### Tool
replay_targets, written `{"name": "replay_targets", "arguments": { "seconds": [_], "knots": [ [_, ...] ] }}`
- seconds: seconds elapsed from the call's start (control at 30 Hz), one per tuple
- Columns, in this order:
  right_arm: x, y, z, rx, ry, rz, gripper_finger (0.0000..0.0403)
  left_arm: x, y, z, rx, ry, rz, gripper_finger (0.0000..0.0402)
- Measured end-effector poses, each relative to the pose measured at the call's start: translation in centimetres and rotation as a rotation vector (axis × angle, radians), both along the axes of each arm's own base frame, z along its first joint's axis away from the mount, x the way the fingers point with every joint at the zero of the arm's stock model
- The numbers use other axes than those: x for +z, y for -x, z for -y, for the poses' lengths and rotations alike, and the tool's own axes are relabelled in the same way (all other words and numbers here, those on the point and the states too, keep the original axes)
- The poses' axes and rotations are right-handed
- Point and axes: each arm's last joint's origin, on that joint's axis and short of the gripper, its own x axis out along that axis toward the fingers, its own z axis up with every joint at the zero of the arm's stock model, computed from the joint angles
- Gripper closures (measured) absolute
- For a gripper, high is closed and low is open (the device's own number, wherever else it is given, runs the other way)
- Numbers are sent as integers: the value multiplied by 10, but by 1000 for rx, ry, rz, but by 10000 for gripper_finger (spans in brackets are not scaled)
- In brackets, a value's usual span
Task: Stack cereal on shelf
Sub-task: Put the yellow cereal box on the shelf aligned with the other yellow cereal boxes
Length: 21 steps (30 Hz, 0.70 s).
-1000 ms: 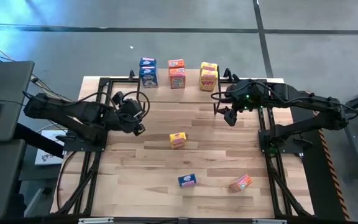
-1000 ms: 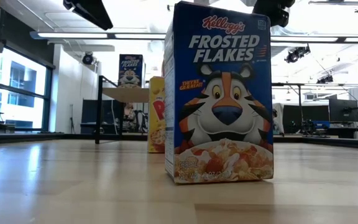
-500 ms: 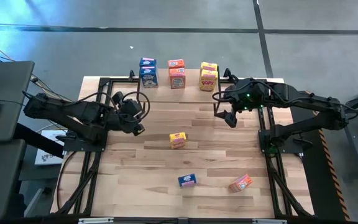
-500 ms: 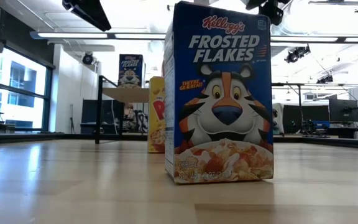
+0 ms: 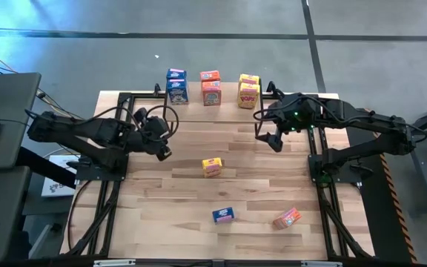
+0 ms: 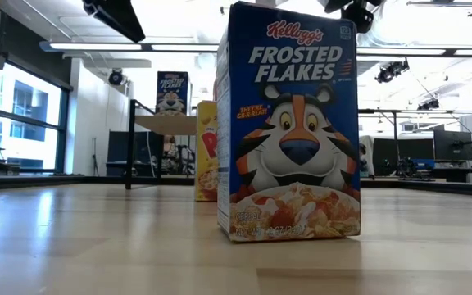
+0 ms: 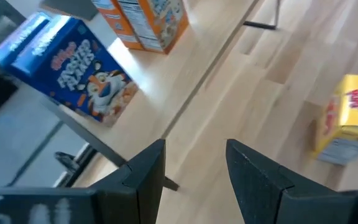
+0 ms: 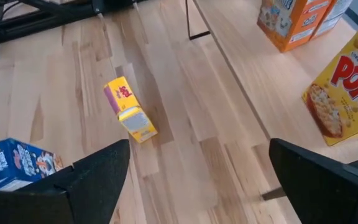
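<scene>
A grey concrete floor (image 5: 221, 30) surrounds the counter (image 5: 161, 193), a wide top of pale wooden slats in a black frame; the low view looks across it into a bright room with strip ceiling lights, tall windows on one side and monitors far back. Along the counter's far edge stands the shelf (image 5: 221, 110), a low light-wood platform on thin black legs, carrying three stacks of cereal: blue boxes (image 5: 176, 87), orange-red boxes (image 5: 210, 87) and yellow boxes (image 5: 248, 91). The left arm reaches in from its side, its gripper (image 5: 164, 146) hovering empty above the counter below the blue stack, fingers (image 7: 143, 174) a narrow gap apart. The right gripper (image 5: 267, 133) hangs beside the shelf's end near the yellow stack, spread wide and holding nothing. Three boxes lie loose on the counter: a yellow box (image 5: 212, 167) near the middle, a blue box (image 5: 223, 215) nearer the front, and an orange-red box (image 5: 287, 218) just beside it towards the right arm. In the low view the blue box (image 6: 289, 123) fills the foreground, reading "Kellogg's FROSTED FLAKES" over a cartoon tiger and a bowl of cereal. The yellow boxes show "POPS" in red letters.
</scene>
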Motion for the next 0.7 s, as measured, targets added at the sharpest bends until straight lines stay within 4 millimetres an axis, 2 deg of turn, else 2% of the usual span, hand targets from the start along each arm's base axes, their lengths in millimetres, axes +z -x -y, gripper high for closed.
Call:
{"name": "replay_targets", "arguments": {
  "seconds": [0.23, 0.37, 0.53, 0.7],
  "knots": [
    [3, -2, 1, -45, -38, 48, 24, 14, -1, -2, -25, 73, 42, 243],
    [9, -7, 1, -49, -33, 130, 24, 25, 0, -3, -22, 78, 78, 243],
    [20, -14, 1, 2, -48, 258, 24, 35, 0, -3, -24, 83, 111, 243],
    [34, -20, -2, 123, -63, 415, 24, 39, 1, -3, -25, 85, 125, 243]
  ]
}}
